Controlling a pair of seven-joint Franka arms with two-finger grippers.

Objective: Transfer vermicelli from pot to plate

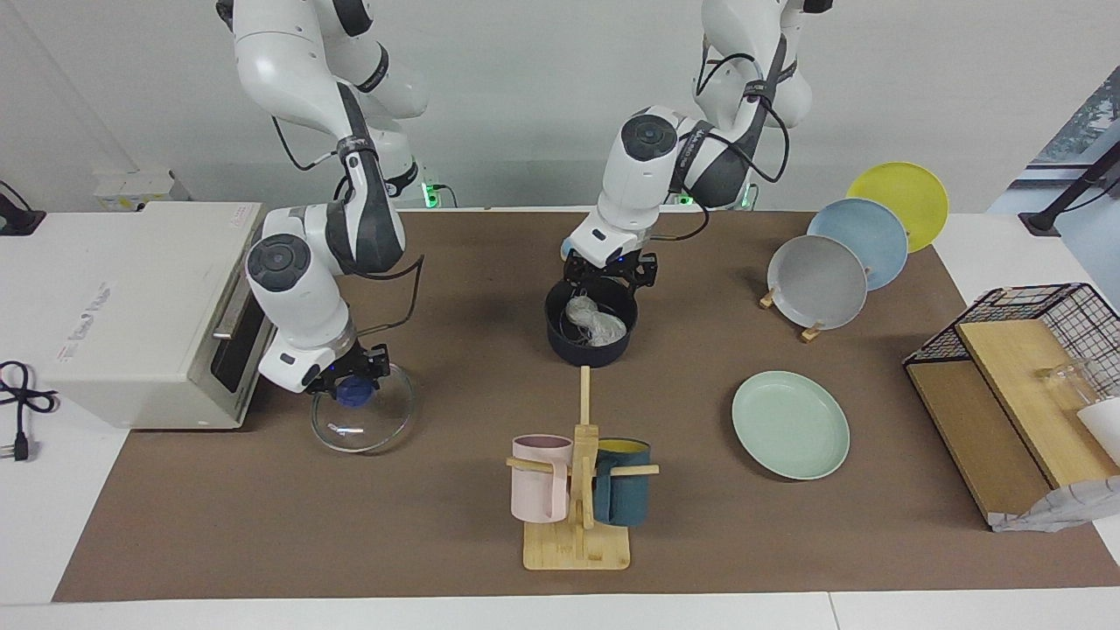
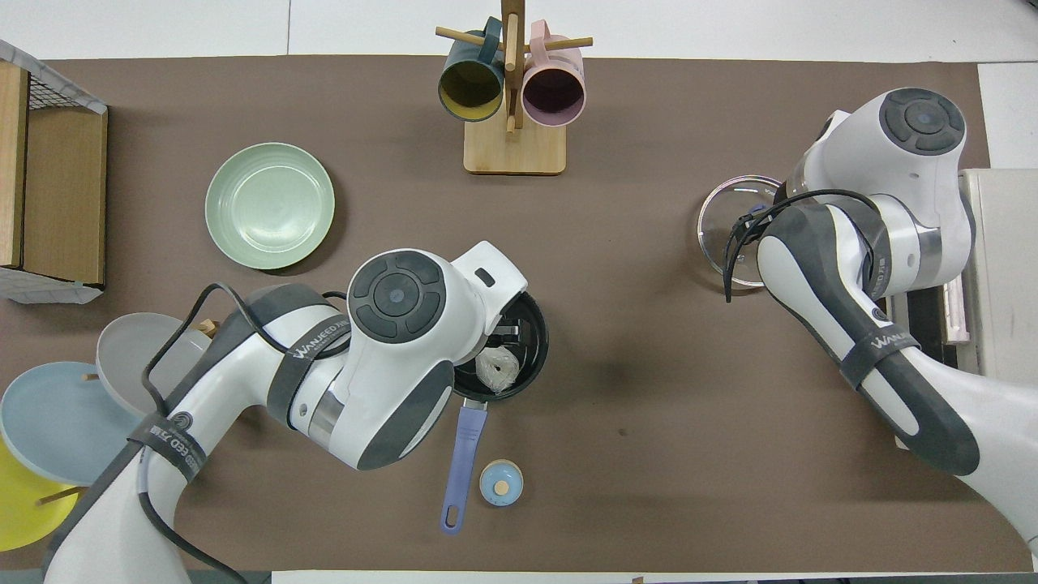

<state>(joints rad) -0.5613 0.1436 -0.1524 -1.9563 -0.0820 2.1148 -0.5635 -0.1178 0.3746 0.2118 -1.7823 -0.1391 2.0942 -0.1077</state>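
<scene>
The dark navy pot point(image 1: 591, 343) stands mid-table, its blue handle point(image 2: 462, 454) pointing toward the robots. A whitish vermicelli point(image 1: 595, 322) bundle lies inside it, also seen as vermicelli point(image 2: 496, 367) from overhead. My left gripper point(image 1: 610, 278) hangs open just above the pot's mouth, and its arm covers much of the pot point(image 2: 531, 341) from overhead. The mint-green plate point(image 1: 790, 424) lies bare toward the left arm's end. My right gripper point(image 1: 350, 385) is shut on the blue knob of a glass lid point(image 1: 372, 424), held low by the oven.
A mug tree point(image 1: 577, 490) with pink and teal mugs stands farther from the robots than the pot. A rack of grey, blue and yellow plates point(image 1: 818, 280), a toaster oven point(image 1: 149, 306), a wire basket point(image 1: 1041, 350) and a small blue knob-topped object point(image 2: 500, 483) lie around.
</scene>
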